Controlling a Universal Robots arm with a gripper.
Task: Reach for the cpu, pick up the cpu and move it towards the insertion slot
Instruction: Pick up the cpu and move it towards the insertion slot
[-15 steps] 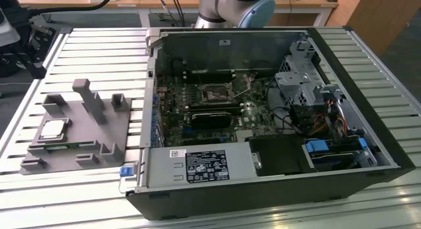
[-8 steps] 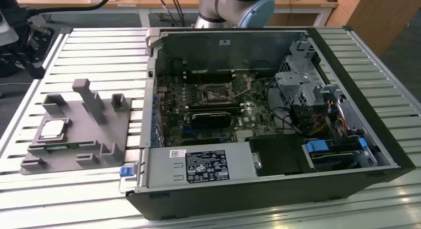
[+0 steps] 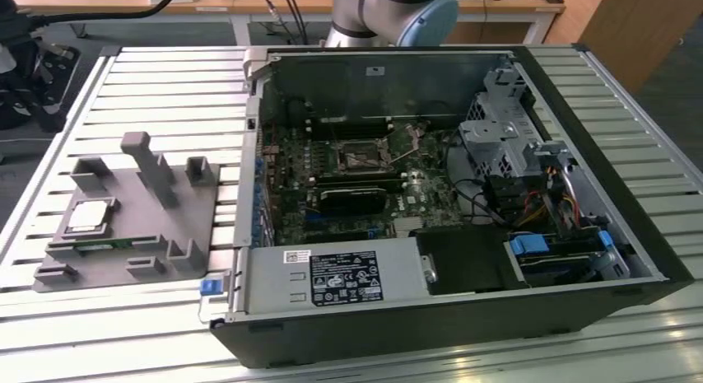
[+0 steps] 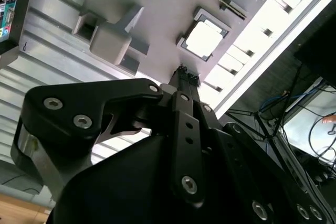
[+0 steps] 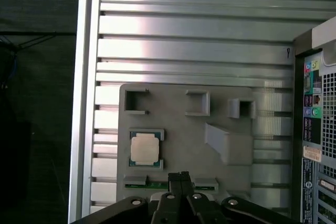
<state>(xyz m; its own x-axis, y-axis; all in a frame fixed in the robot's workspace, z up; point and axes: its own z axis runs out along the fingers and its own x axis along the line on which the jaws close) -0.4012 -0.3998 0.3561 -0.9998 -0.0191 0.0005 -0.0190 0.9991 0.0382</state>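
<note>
First wrist view gives us the cpu (image 5: 145,148), a flat pale square seated in the grey moulded fixture (image 5: 176,135). Our gripper (image 5: 179,174) hovers near it, fingertips pinched together, holding nothing. In the exterior view, the silver-framed insertion slot (image 3: 360,158) lies well apart inside the open case (image 3: 439,333), with ribbed metal table (image 3: 165,86) around.

tool (image 5: 179,176) closed tight, pointing down from the wrist

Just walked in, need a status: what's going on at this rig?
The arm's gripper, fingers together and empty, hovers over the grey holder tray beside the open PC case. The cpu lies in its tray pocket, untouched and not yet picked up. The insertion slot on the motherboard shows a dark centre.
</note>
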